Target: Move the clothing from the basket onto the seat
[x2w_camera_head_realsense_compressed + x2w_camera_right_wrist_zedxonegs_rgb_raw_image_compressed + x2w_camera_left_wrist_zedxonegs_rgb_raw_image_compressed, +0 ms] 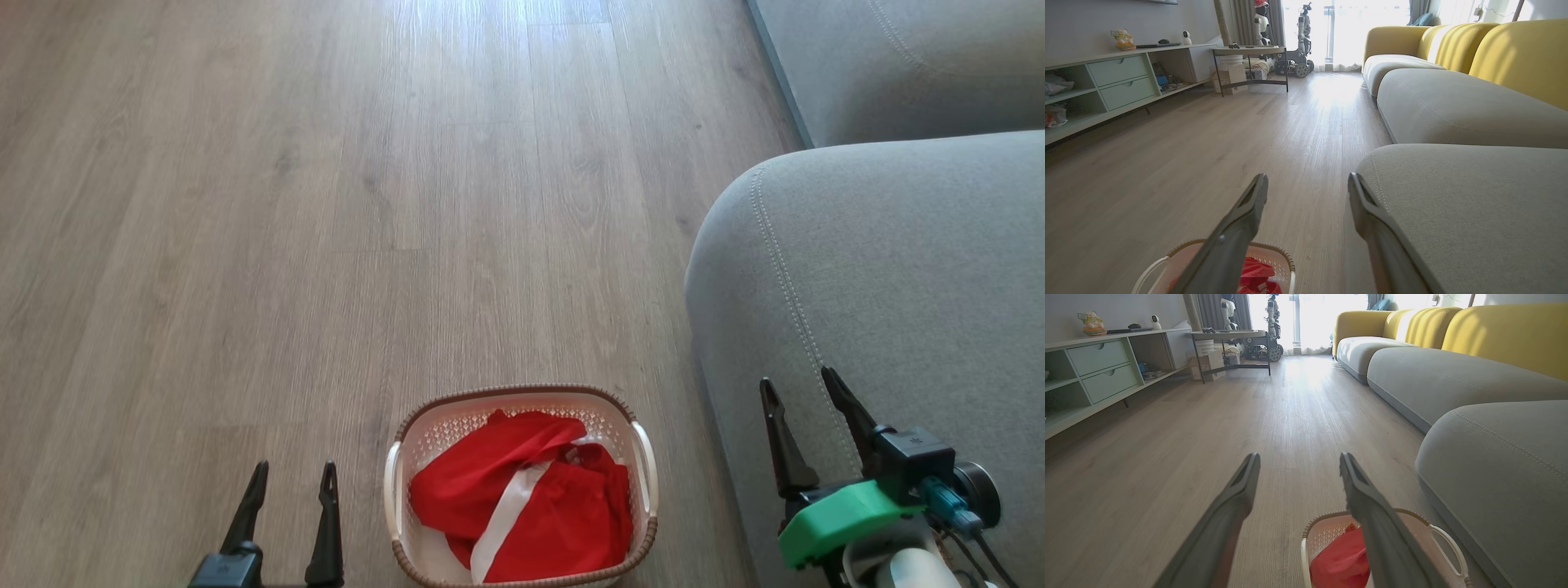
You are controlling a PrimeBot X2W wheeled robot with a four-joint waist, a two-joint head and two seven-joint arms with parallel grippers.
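Observation:
The white basket (399, 478) with a brown woven rim stands on the wooden floor at the bottom middle of the head view. Bright red clothing (506, 482) with a white stripe lies crumpled inside it. The grey seat (898, 269) rises right beside the basket's right side. My left gripper (294, 474) hangs open to the left of the basket, empty. My right gripper (798, 382) is open over the seat's front edge, empty. The left wrist view has the basket (1437, 531) and red clothing (1339, 561) low between and behind its fingers (1237, 498). The right wrist view has the basket (1286, 257) at the bottom.
Wooden floor (326, 204) stretches ahead and to the left. A second grey sofa cushion (898, 57) lies further along on the right, with yellow backrests (1515, 57). A pale green cabinet (1098, 371) runs along the left wall; a side table (1233, 337) and standing robots (1302, 36) line the far end.

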